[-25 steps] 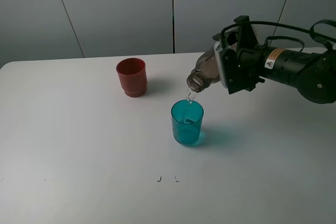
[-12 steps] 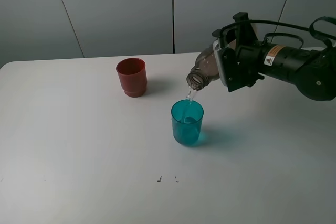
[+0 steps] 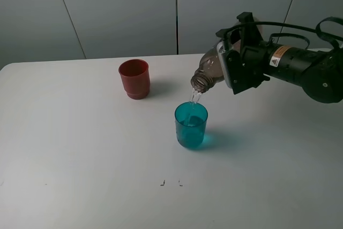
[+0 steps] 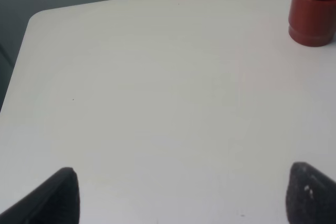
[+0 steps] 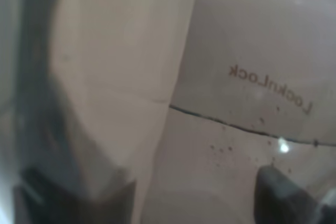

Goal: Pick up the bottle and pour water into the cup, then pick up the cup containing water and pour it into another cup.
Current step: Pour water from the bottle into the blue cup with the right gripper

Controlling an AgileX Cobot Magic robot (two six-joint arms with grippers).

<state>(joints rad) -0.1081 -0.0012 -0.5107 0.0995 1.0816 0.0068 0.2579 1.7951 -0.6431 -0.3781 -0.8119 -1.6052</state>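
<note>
Right jaws clamped on the tilted bottle (image 3: 208, 70), water (image 3: 194, 98) streaming into the cup (image 3: 191, 127); left jaws apart.

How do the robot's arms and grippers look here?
The right arm is black and rounded, with an orange-and-white warning label and looping black cables. The right gripper is black and angular. The left gripper shows only two dark fingertips.

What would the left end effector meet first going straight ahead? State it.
Probably the bare table. The left end effector points across it, and the red-brown cup sits off its line. Depth is unclear.
</note>
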